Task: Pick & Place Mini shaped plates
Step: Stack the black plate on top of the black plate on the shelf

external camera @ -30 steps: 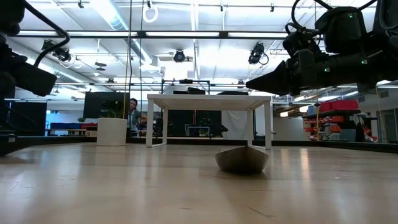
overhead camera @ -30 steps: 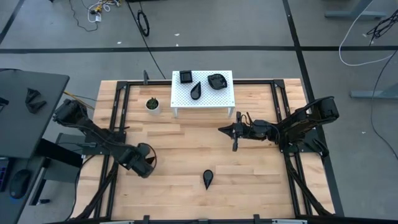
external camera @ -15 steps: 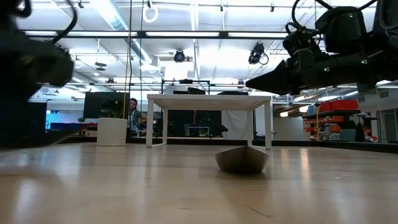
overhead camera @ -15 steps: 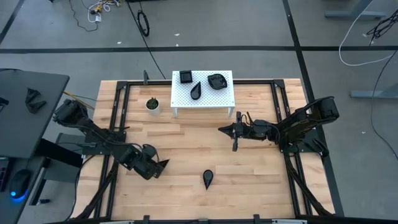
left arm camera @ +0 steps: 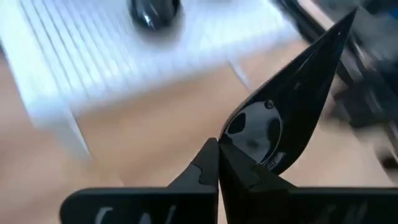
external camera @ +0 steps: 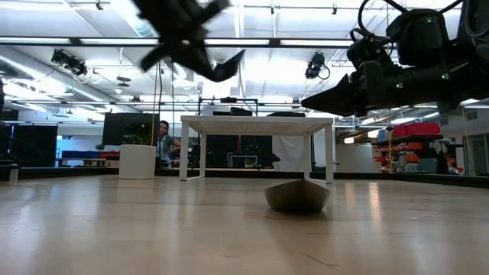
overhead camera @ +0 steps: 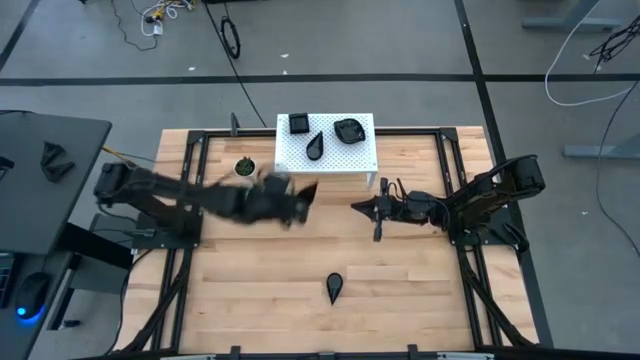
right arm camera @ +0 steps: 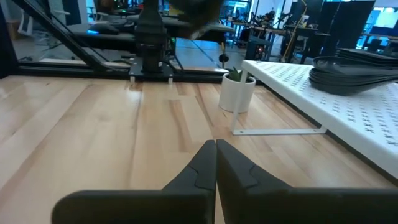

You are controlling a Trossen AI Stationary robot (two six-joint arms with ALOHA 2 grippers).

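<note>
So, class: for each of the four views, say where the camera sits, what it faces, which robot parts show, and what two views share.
High view: above the table, looking straight down; both arms show.
Low view: at tabletop height, facing the white stand; both arms come in from above.
Left wrist view: on the left arm; the left gripper grips a teardrop plate.
Right wrist view: on the right arm; the right gripper is shut, facing the plant pot.
Shared: high and low views both show the lone plate on the table.

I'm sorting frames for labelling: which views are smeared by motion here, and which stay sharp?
High view: the left arm and left pincer smear across the table; the right pincer and white stand stay crisp. Left wrist view: the stand streaks, while the gripped teardrop plate is sharp. Low view: the plate on the table is clear.
</note>
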